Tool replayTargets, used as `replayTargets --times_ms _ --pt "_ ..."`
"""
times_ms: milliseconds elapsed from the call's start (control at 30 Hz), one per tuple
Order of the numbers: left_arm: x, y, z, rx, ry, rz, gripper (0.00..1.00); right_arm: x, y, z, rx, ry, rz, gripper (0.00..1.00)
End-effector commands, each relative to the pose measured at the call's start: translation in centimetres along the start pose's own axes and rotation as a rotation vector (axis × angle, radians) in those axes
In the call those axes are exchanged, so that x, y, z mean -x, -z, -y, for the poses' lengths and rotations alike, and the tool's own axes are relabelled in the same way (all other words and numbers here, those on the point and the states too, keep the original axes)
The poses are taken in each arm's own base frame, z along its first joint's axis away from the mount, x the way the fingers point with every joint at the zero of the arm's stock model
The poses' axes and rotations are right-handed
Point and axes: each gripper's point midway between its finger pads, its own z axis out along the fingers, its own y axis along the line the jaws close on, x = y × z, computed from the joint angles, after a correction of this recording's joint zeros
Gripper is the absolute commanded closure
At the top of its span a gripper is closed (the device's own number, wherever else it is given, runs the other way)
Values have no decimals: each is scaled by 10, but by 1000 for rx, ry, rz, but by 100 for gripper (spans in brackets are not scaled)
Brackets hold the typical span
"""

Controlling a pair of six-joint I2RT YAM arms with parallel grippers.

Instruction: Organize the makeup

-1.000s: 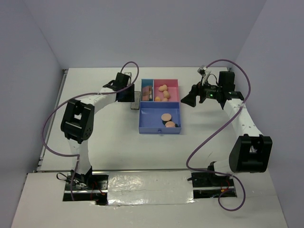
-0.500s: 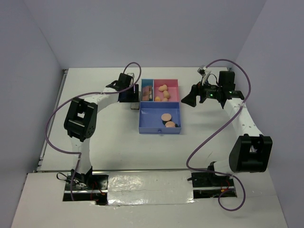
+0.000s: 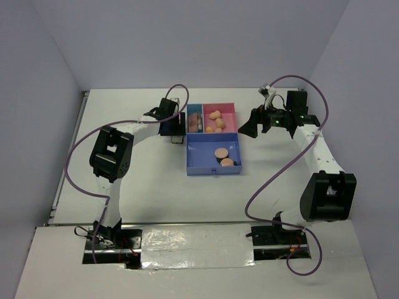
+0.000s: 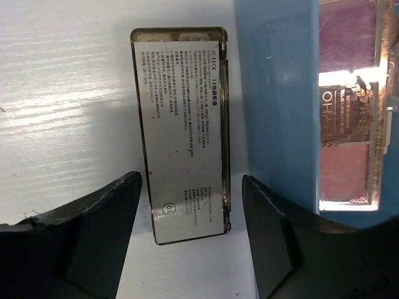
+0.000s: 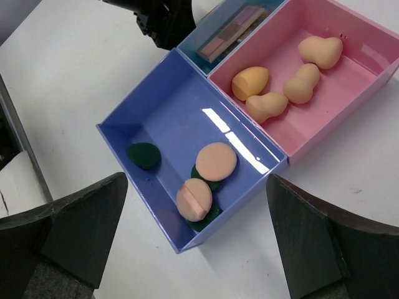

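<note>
Looking down from above, the left gripper (image 3: pixel 174 126) sits at the left side of the tray (image 3: pixel 213 172) on the white table (image 3: pixel 149 187). The right gripper (image 3: pixel 248 129) hangs off the tray's right side.

At the left wrist, the fingers (image 4: pixel 81 237) stand well apart on either side of a palette (image 4: pixel 184 134), not touching it and holding nothing. The palette lies face down on the table, just beside the tray's blue outer wall. Its back label is headed by what looks like "ICE ECK"; the finer print is too small to read. Inside the blue compartment a second palette (image 4: pixel 349 106) shows pink pans and gilt letters "OH".

At the right wrist, the jaws are spread wide and empty above the tray. Four sponges (image 5: pixel 267 106) lie in the pink compartment. Two puffs (image 5: pixel 216 161) and the green discs (image 5: pixel 144 155) lie in the large blue one.
</note>
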Motion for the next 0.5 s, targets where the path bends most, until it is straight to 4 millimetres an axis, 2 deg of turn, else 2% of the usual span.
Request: replayTargets --times_ms 0,133,167,267,467 --pt "5 -9 17 -39 -6 6 22 13 5 2 -12 35 12 0" --pt "4 -12 18 -38 -3 2 22 11 4 3 -11 30 9 1" --pt "6 -13 12 -7 -2 13 21 11 3 3 -10 31 9 0" --pt "1 -16 6 50 -11 3 16 10 2 3 -3 28 8 0" --pt "-21 -23 -8 160 -32 -35 14 9 -1 4 10 24 11 0"
